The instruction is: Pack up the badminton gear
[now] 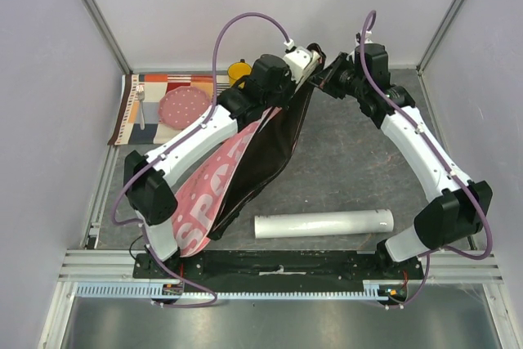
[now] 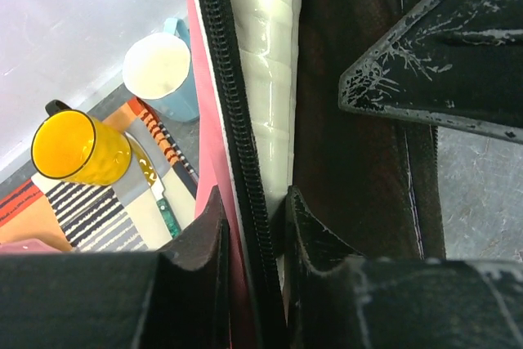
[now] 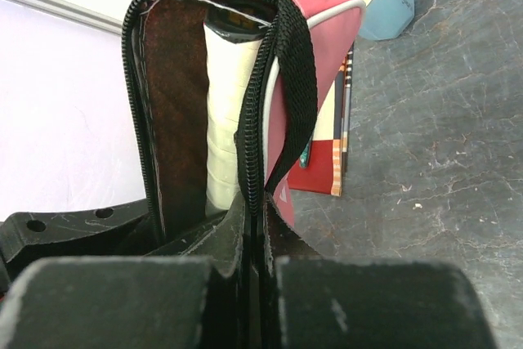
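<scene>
**Both claws at the bag's mouth, tube lying out on the bench**

Your right claw point(image 3: 255, 222) is clamped tight on the black zipper edge of the racket bag point(image 1: 204, 194), fingers pressed together with the zipper tape between them. Your left claw point(image 2: 260, 218) straddles the same zipper edge, one finger on the pink outside and one on the inside. The gap is narrow, but I can't tell if it's actually pinching.

Beside that edge the mouth stands open with dark lining showing. A white wrapped racket handle point(image 2: 265, 55) sits inside, right against the zipper.

Going outward, the bag runs diagonally from the far middle of the bench point(image 1: 351, 169) down toward your left base. Its pink lettered side faces up, and your left arm lies across it in the top view.

The clutter is all on the left of the mouth:
- The blue mug point(image 2: 163, 71) is near the bag's pink side.
- The yellow mug point(image 2: 78, 149) is next to it, by the edge of the striped placemat point(image 1: 155, 91).
- The pink dotted plate point(image 1: 184, 106) sits on the placemat with a fork point(image 1: 140, 100) beside it.

The long white tube point(image 1: 323, 223) lies on its side near the front edge, between your two bases and just beside the bag's lower end.

The bench top is dark mottled grey. White panel walls with aluminium posts close in three sides, and a metal rail runs along the near edge.
</scene>
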Tool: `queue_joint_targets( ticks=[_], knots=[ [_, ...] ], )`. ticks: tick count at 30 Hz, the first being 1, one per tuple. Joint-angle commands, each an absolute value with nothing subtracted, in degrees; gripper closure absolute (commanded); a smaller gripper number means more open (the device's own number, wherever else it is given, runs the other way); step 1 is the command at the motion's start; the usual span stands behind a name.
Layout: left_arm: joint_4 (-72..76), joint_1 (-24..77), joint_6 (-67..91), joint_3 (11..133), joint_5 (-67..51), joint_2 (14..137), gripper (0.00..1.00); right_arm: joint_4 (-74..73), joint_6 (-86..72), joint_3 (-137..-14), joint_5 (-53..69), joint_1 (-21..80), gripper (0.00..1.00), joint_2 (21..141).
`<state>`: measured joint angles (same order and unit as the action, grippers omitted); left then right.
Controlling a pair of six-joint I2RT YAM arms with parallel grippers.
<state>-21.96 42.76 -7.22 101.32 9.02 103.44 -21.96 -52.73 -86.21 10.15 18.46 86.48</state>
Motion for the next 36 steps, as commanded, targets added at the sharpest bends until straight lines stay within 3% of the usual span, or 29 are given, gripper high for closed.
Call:
queue_joint_targets(
  ticks=[1,2,3,7,8,11,20,24,26,30,36],
  knots=[
    [-24.8,40.3,-7.7,105.7,11.7,106.5,0.98,-19.2,-55.1,-90.4,11.2,19.0,1.00,83.2],
    [-25.5,40.0,-7.1,107.2,11.7,106.8,0.90,-19.4,-56.1,-89.9,10.9,18.9,1.00,83.6],
    [-27.6,40.0,-6.2,107.9,11.6,107.0,0.67,-19.5,-56.9,-89.3,10.8,18.3,1.00,83.3],
    [-32.9,39.2,-4.2,110.0,7.4,105.9,0.44,-19.4,-62.4,-86.3,8.2,15.7,1.00,81.5],
    [-34.1,39.0,-3.6,110.7,6.5,105.2,0.25,-19.4,-64.8,-85.4,8.2,15.0,1.00,81.4],
    [-37.1,38.2,-0.5,107.9,0.2,100.3,0.01,-19.2,-69.9,-84.4,9.4,11.6,1.00,82.7],
    [-36.0,35.0,4.6,83.6,-14.6,72.9,0.00,-17.0,-76.7,-85.3,11.6,6.1,1.00,90.3],
    [-35.9,34.9,2.9,72.3,-13.0,62.4,0.02,-17.0,-80.7,-84.1,12.8,3.4,1.00,93.3],
    [-31.7,35.3,1.3,62.8,-11.9,58.4,0.10,-17.4,-81.8,-83.8,12.7,2.5,1.00,94.0],
    [-32.1,39.5,-3.9,54.3,-6.3,53.1,0.18,-19.0,-84.2,-83.9,13.8,1.2,1.00,95.4],
    [-36.0,51.6,-7.1,51.5,2.7,54.0,0.11,-22.0,-86.0,-86.4,13.7,-1.8,1.00,97.9]
  ],
)
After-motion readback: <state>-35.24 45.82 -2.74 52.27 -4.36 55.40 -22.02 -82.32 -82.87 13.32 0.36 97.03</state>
